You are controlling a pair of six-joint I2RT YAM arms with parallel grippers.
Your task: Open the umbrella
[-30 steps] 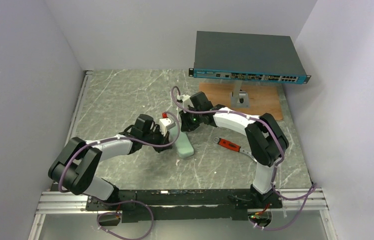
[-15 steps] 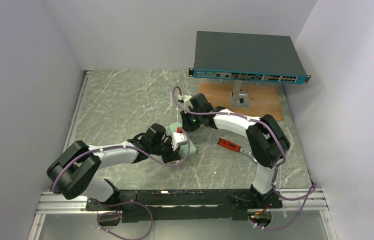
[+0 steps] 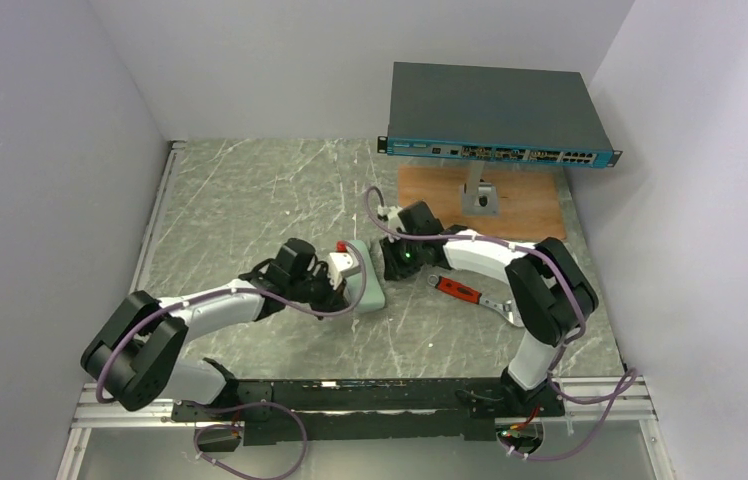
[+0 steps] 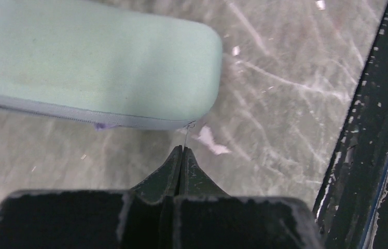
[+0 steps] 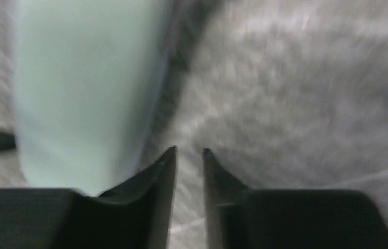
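Observation:
The umbrella is out of view. A closed mint-green oblong case (image 3: 370, 287) lies on the table; it fills the top of the left wrist view (image 4: 93, 67) and the left of the right wrist view (image 5: 83, 88). My left gripper (image 3: 348, 296) sits at the case's near left corner. In the left wrist view the left gripper (image 4: 182, 149) is shut, with the thin zipper pull (image 4: 188, 134) of the case running into its tips. My right gripper (image 3: 391, 270) is at the case's right side. In its blurred wrist view the right gripper (image 5: 189, 151) is slightly open and empty.
A network switch (image 3: 495, 120) stands on a post over a wooden board (image 3: 535, 208) at the back right. A red-handled tool (image 3: 458, 289) lies right of the case. A white scrap (image 4: 210, 140) lies by the case's end. The table's black front rail (image 4: 373, 155) is close.
My left gripper swung toward the case's near end and has come back a little left. My right gripper has moved nearer and to the right, along the case's right side.

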